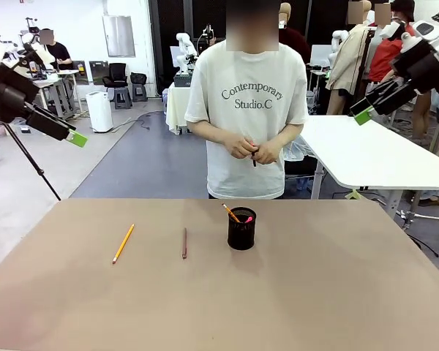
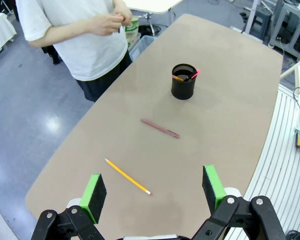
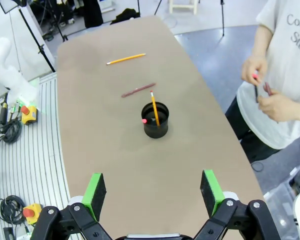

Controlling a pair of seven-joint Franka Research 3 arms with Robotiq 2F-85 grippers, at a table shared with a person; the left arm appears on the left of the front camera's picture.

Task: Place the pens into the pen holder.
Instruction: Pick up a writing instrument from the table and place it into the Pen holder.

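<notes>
Front view looks across a wide brown table (image 1: 336,292). Behind its far edge stands a person (image 1: 249,95) in a white T-shirt. The person's hands (image 1: 250,148) are together in front of the belly and hold a dark pen (image 1: 253,159) between them, away from the table.

The left gripper (image 2: 153,190) hangs high above the left part of the table. In its wrist view the two green pads stand far apart with nothing between them, so it is spread wide and carries nothing. The right gripper (image 3: 153,190) is in the same condition: high above the right part of the table, fingers wide apart, nothing held. In the front view each one shows as a black finger with a green tip, the left one at the left edge and the right one at the upper right, both well above the table top.

The pen holder (image 1: 241,229), a black mesh cup, stands upright on the table a little right of the middle, nearer to the person's side. Two things lean inside it. One is an orange-yellow pencil (image 1: 230,212), whose upper end rises over the rim toward the left. The other is a stick with a pink end (image 1: 247,219).

Left of the cup, near it but not touching, a red-brown pen (image 1: 184,242) lies flat, pointing almost straight from the person toward the robot. Further left lies a loose yellow pencil (image 1: 123,243), slanted, apart from the red-brown pen.
</notes>
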